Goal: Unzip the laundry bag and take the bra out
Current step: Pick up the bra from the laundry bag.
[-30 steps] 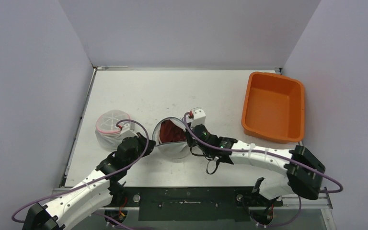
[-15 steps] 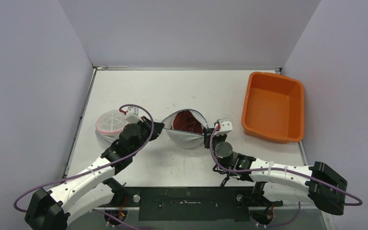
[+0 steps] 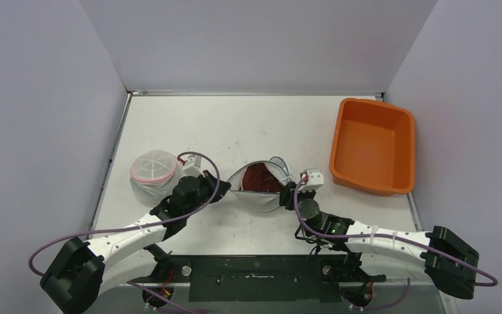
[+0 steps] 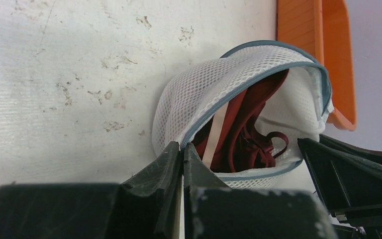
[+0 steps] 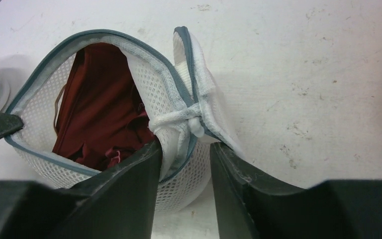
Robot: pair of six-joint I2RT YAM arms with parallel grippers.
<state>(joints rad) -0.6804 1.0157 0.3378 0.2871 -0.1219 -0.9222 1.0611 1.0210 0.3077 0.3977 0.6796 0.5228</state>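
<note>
The laundry bag (image 3: 259,200), a white mesh pouch with a grey-blue rim, lies on the table (image 3: 235,124) to the left of the orange tub (image 3: 372,140), near it but not touching. Its mouth gapes open, facing up and away from the arms, and the dark red bra (image 3: 259,178) sits inside, bunched in folds with a thin strap looping near the rim. No part of the bra is outside the bag.

The left gripper (image 3: 225,190) is at the end of the bag farthest from the tub. In the left wrist view its fingers (image 4: 171,167) are pressed together on the bag's (image 4: 194,94) rim, with a sliver of white fabric caught between them. The bra (image 4: 243,134) shows just past that pinched edge, and the tub (image 4: 298,30) stands beyond the bag.

The right gripper (image 3: 290,195) is at the end of the bag nearest the tub. In the right wrist view its jaws stand a little apart, a narrow gap, and the gripper (image 5: 185,149) straddles the bag's (image 5: 151,74) rim where the mesh gathers into a small white knot (image 5: 194,122). The fabric lies between the fingers (image 5: 129,184) without being squeezed flat. The bra (image 5: 99,99) fills the hollow of the bag on the side away from the tub.

A second round mesh bag (image 3: 153,169), with a pink rim, lies farther from the tub, beyond the left gripper.
</note>
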